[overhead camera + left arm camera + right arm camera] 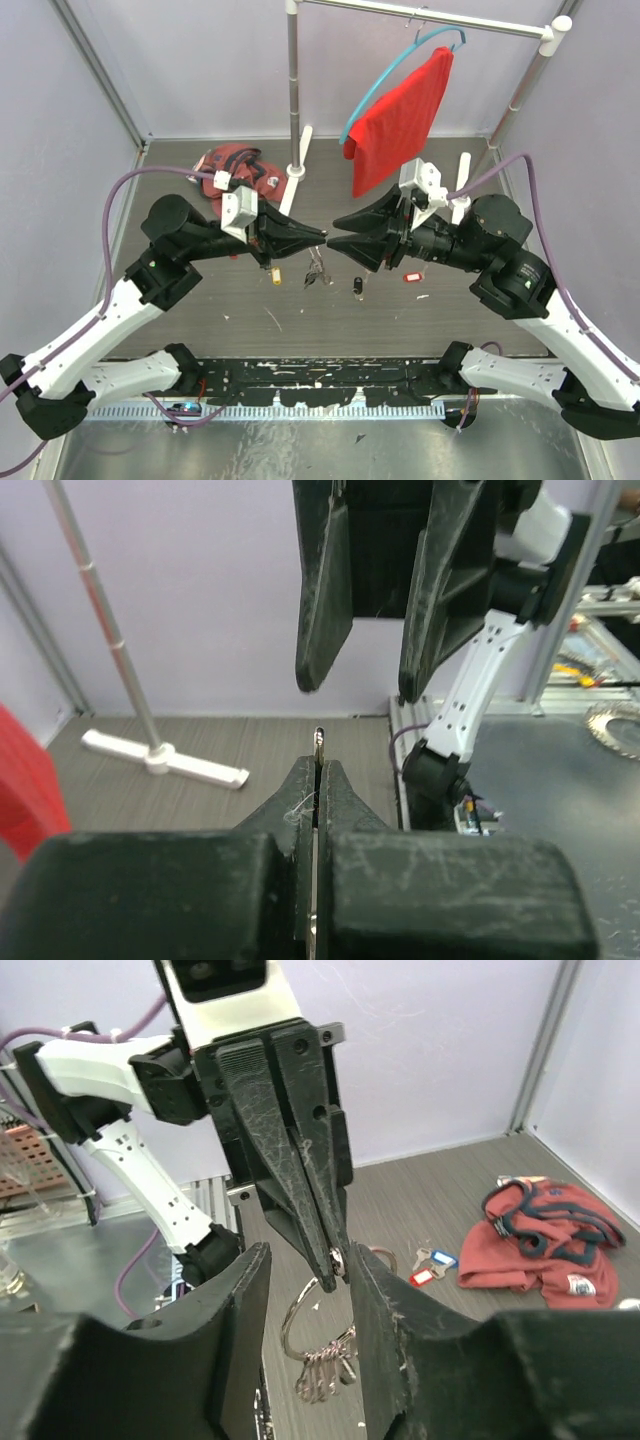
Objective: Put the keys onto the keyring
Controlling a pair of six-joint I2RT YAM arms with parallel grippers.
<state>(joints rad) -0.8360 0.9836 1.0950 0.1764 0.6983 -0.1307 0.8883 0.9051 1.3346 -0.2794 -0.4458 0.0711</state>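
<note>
My left gripper (320,238) (318,772) is shut on the top of the keyring (289,1318), a thin silver wire loop that hangs under its tips (335,1263). A bunch of small silver pieces (321,1380) dangles from the ring's bottom. My right gripper (336,236) (311,1252) is open, and its two fingers (325,590) stand on either side of the left tips without gripping. Loose keys lie on the table: a yellow-tagged one (275,276), a black-tagged one (358,287), a red-tagged one (410,277) (424,1277) and a blue-tagged one (443,1258).
A metal clothes rack (294,90) stands at the back, with a red cloth (400,120) on a blue hanger. Its white foot (165,760) rests on the table. A crumpled red garment (235,170) (545,1245) lies at the back left.
</note>
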